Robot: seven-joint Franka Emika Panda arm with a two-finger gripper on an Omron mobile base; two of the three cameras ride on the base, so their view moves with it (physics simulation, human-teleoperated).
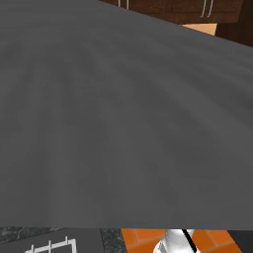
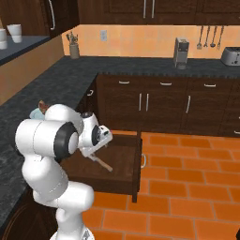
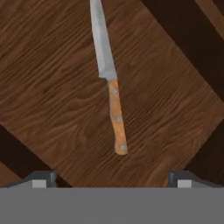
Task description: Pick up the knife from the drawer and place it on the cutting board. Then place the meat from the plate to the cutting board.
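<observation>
Knife (image 3: 109, 83) lay flat on the wood floor of the open drawer (image 2: 123, 161), blade toward the top of the hand view, handle toward the bottom. Handle looked orange-tan wood with three rivets, not dark. Also seen in the right base view as a thin pale stick (image 2: 102, 162) near the drawer's middle. Bare wood all round it, clear of the drawer walls on every side. Jaws (image 3: 111, 179) spread wide, hovering above the handle end, pinching nothing; fingertips (image 3: 41, 178) flanked the handle with room each side.

Drawer pulled out over the orange tile floor (image 2: 187, 187), front panel (image 2: 138, 164) standing at its right end. Dark bench (image 2: 61, 86) ran along the left and back wall. Small brownish lump on a pale plate (image 2: 36, 112) sat on the bench just behind the arm's shoulder, mostly hidden; could not confirm as the meat. Along the back: utensil holder (image 2: 73, 47), coffee machine (image 2: 181, 52), toaster (image 2: 230, 56), hanging utensils (image 2: 209, 37). White cups (image 2: 14, 32) on a raised ledge upper left.

Left base view mostly blocked by a grey blurred surface (image 1: 118, 123) close to the lens. No readable writing or labels anywhere.
</observation>
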